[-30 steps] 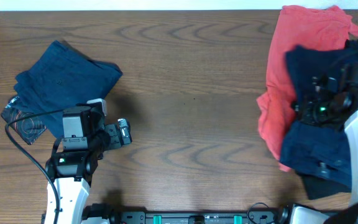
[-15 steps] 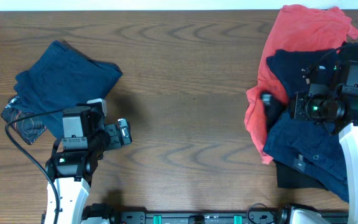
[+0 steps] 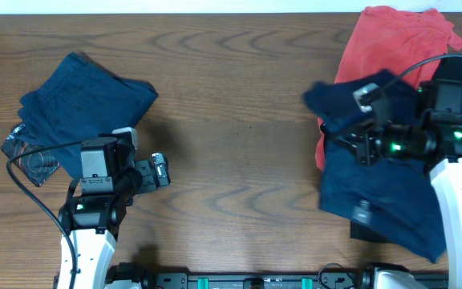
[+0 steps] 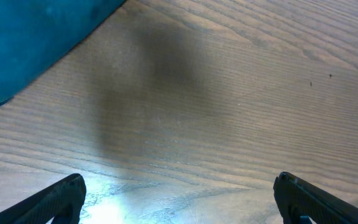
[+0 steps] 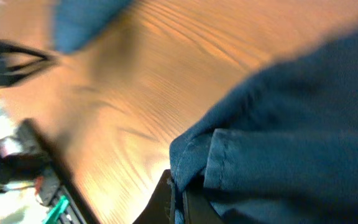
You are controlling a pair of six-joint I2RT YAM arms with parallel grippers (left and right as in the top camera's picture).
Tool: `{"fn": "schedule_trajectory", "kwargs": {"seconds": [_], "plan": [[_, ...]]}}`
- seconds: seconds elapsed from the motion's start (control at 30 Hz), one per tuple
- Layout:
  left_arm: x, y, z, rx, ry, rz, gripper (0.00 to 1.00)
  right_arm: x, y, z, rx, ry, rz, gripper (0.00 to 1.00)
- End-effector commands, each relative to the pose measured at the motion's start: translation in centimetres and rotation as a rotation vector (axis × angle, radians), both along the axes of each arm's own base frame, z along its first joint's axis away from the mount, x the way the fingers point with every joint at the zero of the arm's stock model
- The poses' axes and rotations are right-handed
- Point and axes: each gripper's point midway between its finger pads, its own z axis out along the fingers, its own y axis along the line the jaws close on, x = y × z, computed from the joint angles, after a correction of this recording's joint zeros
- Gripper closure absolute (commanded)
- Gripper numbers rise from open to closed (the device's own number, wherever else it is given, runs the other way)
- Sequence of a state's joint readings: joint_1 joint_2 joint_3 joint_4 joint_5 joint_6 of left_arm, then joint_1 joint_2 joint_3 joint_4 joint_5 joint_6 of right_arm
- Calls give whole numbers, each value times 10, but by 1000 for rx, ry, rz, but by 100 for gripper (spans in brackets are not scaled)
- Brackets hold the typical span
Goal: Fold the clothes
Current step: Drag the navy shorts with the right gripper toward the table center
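Holding a limp dark navy blue cloth garment (image 3: 383, 193) by a bunched fold, my right pincer (image 5: 178, 194) is clamped on it, I judge to draw it off the heap at the table's (image 3: 239, 120) right edge toward bare wood for folding. Beneath it lie a coral-red T-shirt (image 3: 391, 36) and a black garment (image 3: 367, 234). My left pincer (image 4: 179, 198) gapes wide and empty over bare wood, just beside the folded navy pile (image 3: 79, 104), presumably waiting. I see no basket or bin; everything lies straight on the table.
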State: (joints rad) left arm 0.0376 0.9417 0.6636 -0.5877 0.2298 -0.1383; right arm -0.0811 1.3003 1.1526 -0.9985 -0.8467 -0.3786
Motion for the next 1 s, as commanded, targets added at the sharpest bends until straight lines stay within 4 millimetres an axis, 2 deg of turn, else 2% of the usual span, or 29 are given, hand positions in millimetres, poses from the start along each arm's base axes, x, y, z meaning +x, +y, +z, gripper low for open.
{"fn": "schedule_trajectory", "kwargs": {"seconds": [0.0, 0.03, 0.17, 0.3, 0.37, 0.47, 0.5, 0.57, 0.7, 0.8, 0.9, 0.97], "plan": [[4, 1, 9, -6, -18, 10, 2, -12, 47, 43, 173, -183, 237, 98], [4, 1, 9, -6, -19, 10, 2, -8, 53, 42, 154, -200, 244, 92], [4, 1, 9, -6, -19, 10, 2, 23, 79, 31, 67, -226, 193, 82], [4, 1, 9, -7, -19, 10, 2, 49, 112, 17, 30, -247, 161, 77], [4, 1, 9, -7, -19, 10, 2, 56, 129, 8, 38, -241, 170, 78], [4, 0, 9, -8, -19, 9, 2, 63, 138, -12, 9, -220, 169, 79], [4, 0, 9, -11, -19, 7, 2, 66, 134, -18, -17, -202, 144, 80], [4, -5, 10, -38, -18, -1, 2, 73, 116, -33, -99, -146, 44, 71], [4, -20, 9, -142, 2, 1, 2, 82, 55, -51, -288, -50, -222, 61], [7, -36, 4, -208, 30, -22, 2, 78, 5, -49, -376, 4, -397, 57], [10, -56, -5, -261, 72, -64, 2, 69, -31, -41, -408, 31, -490, 48], [12, -71, -13, -287, 106, -80, 2, 61, -51, -37, -413, 55, -538, 36]]}}
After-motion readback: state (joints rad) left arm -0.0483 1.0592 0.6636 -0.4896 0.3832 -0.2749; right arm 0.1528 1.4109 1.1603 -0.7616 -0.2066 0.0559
